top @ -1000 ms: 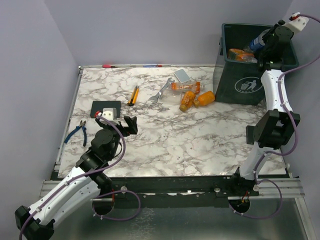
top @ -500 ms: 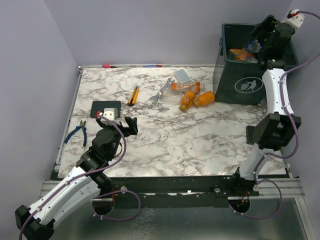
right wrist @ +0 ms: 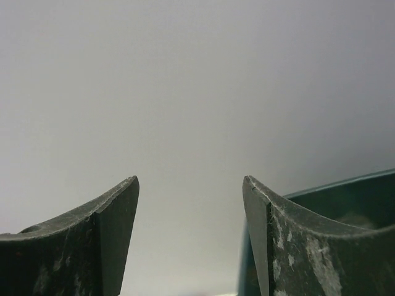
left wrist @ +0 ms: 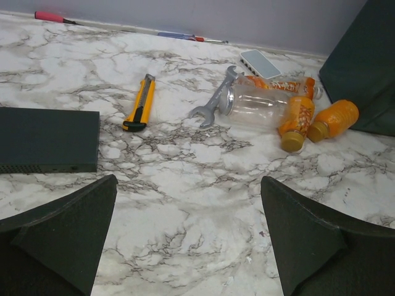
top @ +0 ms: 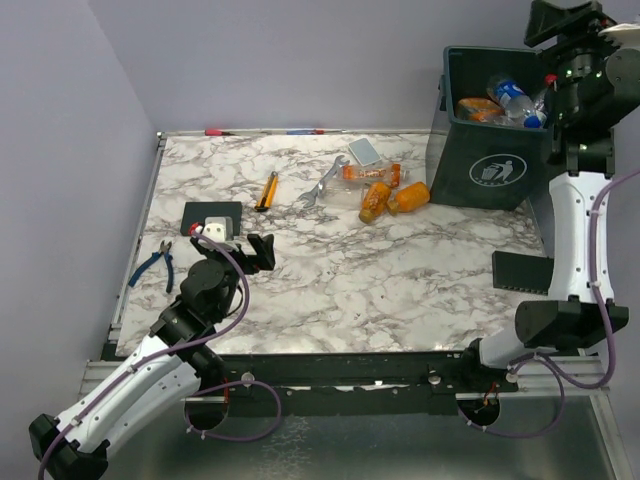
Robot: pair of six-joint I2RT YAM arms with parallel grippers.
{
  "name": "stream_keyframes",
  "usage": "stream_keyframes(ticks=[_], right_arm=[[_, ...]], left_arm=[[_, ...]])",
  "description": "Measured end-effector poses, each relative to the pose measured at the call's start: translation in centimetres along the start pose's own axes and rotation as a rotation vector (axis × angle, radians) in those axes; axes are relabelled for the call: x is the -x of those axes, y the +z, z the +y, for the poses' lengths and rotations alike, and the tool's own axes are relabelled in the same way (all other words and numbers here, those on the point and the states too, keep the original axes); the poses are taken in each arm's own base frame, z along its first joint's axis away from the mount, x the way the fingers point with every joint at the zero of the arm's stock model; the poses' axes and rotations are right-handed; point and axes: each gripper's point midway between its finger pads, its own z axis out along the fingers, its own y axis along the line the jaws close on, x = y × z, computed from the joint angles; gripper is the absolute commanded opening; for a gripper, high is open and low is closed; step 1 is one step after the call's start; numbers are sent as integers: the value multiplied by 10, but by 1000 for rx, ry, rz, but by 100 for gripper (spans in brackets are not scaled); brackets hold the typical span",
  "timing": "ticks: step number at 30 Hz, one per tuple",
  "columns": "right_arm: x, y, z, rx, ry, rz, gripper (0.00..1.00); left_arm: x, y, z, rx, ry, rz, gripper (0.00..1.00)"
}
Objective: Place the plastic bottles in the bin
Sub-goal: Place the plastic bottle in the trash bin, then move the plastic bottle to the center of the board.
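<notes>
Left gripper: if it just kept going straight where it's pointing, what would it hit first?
The left gripper, open, has only bare table just ahead. Beyond that, the silver wrench and the clear bottle beside it lie nearest its line. The wrench is likelier, though depth is hard to judge.

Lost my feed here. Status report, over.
Left gripper open over table. Right gripper open, empty, by bin. Several bottles on table, wrench alongside. Nothing blocking.
</notes>
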Motion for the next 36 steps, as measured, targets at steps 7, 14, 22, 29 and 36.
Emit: stream_keyframes(ticks=[7, 14, 22, 29, 36], right_arm=[[-98, -88, 135, 317, 85, 278, 71], [-225, -227, 138, 375, 134, 656, 72], [-273, -325, 51, 163, 182, 782, 73], [-295, -367, 22, 106, 235, 837, 72], [-323, -408, 0, 63, 255, 944, 72]], left_arm=[[-3, 3, -1, 5, -3, 14, 99], [-10, 12, -8, 15, -56, 51, 99], [-38, 61, -63, -115, -66, 208, 99], [-66, 155, -136, -224, 50, 375, 99], [-91, 211, -141, -175, 251, 443, 99]])
